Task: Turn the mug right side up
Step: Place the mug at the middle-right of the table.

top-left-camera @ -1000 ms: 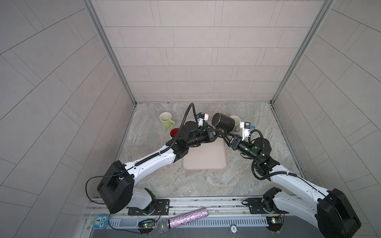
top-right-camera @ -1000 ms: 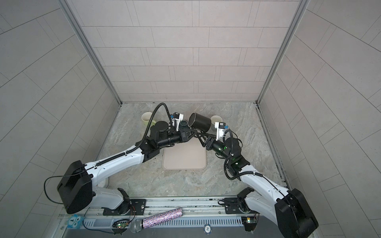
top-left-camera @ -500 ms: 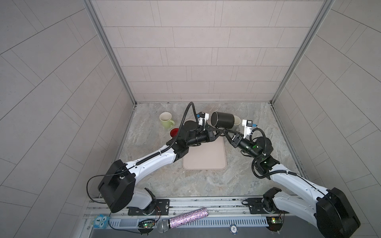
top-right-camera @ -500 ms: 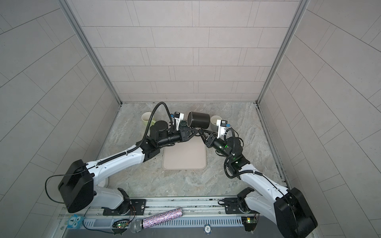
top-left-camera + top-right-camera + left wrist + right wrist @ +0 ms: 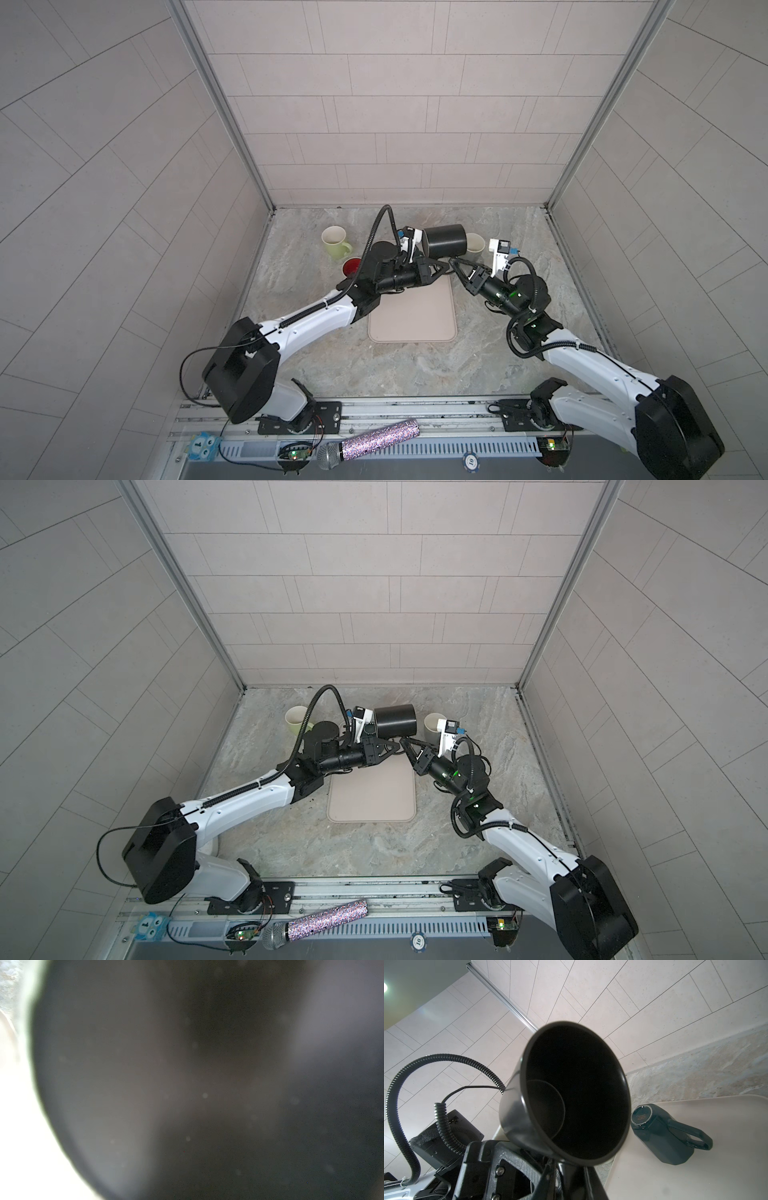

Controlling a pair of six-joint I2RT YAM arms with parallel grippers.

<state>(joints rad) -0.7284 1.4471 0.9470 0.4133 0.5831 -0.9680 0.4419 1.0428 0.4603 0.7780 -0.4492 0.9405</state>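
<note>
Where it hangs sideways, the glossy black mug [image 5: 445,240] is pinched by the right gripper [image 5: 444,267]; how the jaws of the left gripper [image 5: 454,262] stand is unclear.

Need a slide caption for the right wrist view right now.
Black mug tipped sideways, mouth facing the camera, with a dark green mug on the beige mat beyond.

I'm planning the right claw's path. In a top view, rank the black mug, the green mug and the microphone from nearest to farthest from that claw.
1. The black mug, in the air right beside the right claw.
2. The green mug, standing at the back left.
3. The microphone, lying at the very front, clearly farthest.
</note>
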